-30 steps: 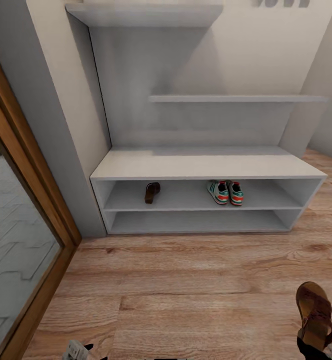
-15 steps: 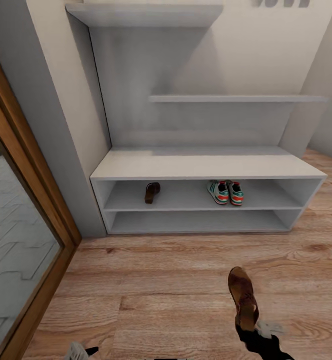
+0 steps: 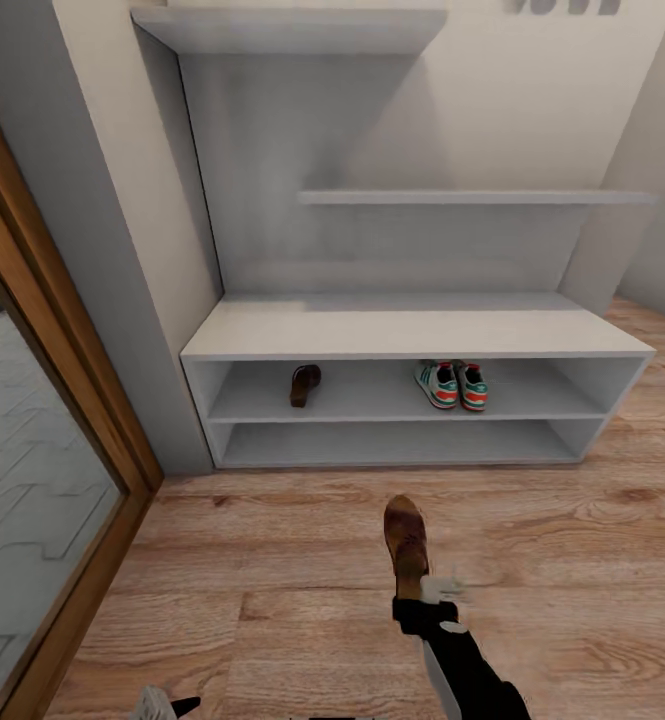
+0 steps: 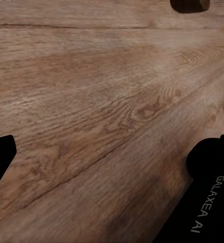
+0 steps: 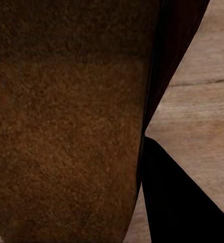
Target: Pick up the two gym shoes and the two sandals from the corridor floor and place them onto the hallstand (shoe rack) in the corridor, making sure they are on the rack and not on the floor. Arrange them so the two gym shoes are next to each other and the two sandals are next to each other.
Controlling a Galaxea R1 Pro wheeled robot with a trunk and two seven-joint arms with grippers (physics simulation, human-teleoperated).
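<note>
- Right pincer (image 3: 412, 588) pinches a sandal (image 3: 406, 540) above the corridor floor (image 3: 272, 560).
- Other sandal (image 3: 304, 384) and gym shoes (image 3: 452, 385) sit on the hallstand (image 3: 402, 330) tier.
- Left pincer (image 4: 106, 167) spread.

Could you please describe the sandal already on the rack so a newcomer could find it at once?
Find the grey hallstand against the wall and look in its upper open tier. The sandal sits alone toward the left, dark brown, unlike the white gym shoes further right.

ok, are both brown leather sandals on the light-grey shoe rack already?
No: one brown leather sandal sits on the light-grey shoe rack; the second sandal is in the right gripper.
</note>
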